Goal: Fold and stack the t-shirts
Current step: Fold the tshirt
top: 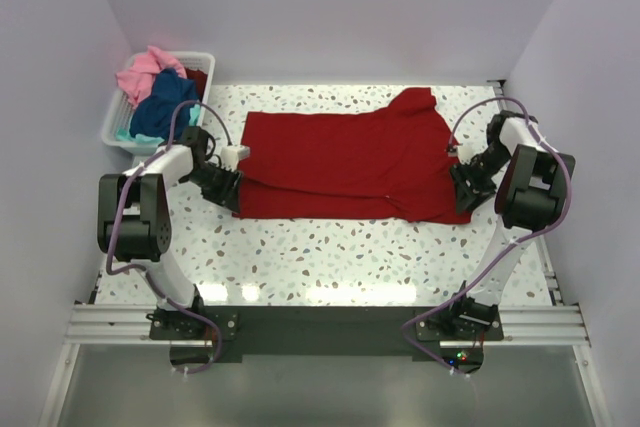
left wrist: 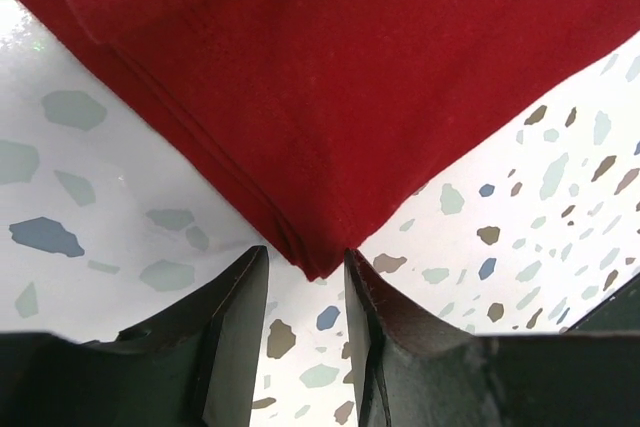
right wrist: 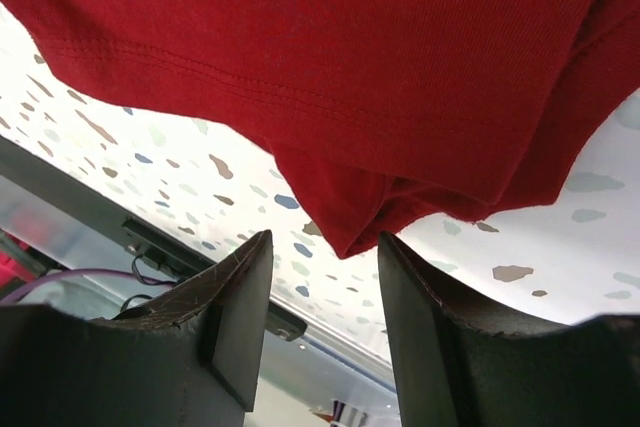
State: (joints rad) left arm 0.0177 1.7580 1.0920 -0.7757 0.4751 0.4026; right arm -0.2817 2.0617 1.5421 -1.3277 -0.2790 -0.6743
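Fold of deep red t-shirt judged midway; left gripper and right gripper stand spread at its near corners, which need pinching next.

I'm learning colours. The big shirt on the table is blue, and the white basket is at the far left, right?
Not blue: the big shirt is deep red, as the top view shows. The white basket is at the far left.

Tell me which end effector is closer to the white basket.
Left. The left end effector is at the red t-shirt's left corner, near the basket; the right end effector is across the table, at its right corner.
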